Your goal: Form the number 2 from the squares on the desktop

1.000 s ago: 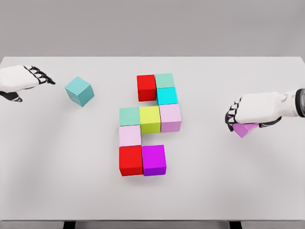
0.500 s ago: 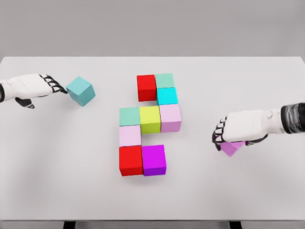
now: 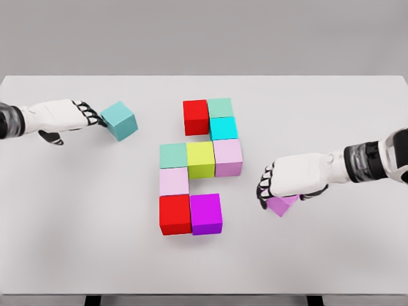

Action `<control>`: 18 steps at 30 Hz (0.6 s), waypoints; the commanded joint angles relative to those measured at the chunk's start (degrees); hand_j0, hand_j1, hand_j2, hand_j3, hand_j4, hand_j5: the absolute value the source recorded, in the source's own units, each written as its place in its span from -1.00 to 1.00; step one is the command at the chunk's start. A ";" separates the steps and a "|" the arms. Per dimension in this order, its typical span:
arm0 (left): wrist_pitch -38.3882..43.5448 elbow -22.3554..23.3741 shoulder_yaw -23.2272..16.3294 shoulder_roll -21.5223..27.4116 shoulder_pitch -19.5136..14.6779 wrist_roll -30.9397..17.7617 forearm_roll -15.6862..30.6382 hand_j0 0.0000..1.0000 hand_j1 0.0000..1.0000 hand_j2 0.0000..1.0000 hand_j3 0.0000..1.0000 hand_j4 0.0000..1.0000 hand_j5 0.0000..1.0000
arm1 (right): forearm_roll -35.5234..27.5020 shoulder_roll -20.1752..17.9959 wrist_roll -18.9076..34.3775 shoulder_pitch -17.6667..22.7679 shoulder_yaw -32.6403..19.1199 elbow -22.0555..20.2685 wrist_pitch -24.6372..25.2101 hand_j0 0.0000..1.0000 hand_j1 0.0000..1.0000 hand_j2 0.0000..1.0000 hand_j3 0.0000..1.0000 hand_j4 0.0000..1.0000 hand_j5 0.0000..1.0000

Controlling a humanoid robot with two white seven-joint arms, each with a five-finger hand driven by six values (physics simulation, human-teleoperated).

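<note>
While both arms reach over the white table (image 3: 357, 255), the scene reads as follows.

Left hand (image 3: 64, 116): at nine to ten o'clock, dark fingertips (image 3: 97, 118) against the left side of the teal cube (image 3: 120, 120); fingers extended, not wrapped around it.
Teal cube: at ten o'clock, turned slightly off square, apart from the group.
Right hand (image 3: 290, 182): at about four o'clock, fingers curled down over the violet cube (image 3: 280, 205), gripping it from above.
Violet cube: tilted under the palm, only its lower corner showing, right of the group and apart from it.
Top row: red cube (image 3: 196, 116) and green cube (image 3: 220, 107) side by side at twelve o'clock, cyan cube (image 3: 224, 128) just below the green one.
Middle row: mint cube (image 3: 173, 155), yellow-green cube (image 3: 200, 159), pink cube (image 3: 227, 157), touching in a line at centre.
Lower part: pale pink cube (image 3: 173, 181) below the mint one, then second red cube (image 3: 174, 214) with magenta cube (image 3: 206, 213) beside it at six o'clock.
</note>
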 commanded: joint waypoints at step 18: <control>0.06 6.26 0.17 -4.93 -3.08 -0.92 0.18 0.97 0.97 0.97 0.97 0.97 0.97 | -0.08 0.39 -0.01 0.26 0.00 0.00 0.09 0.97 0.97 0.97 0.97 0.97 0.97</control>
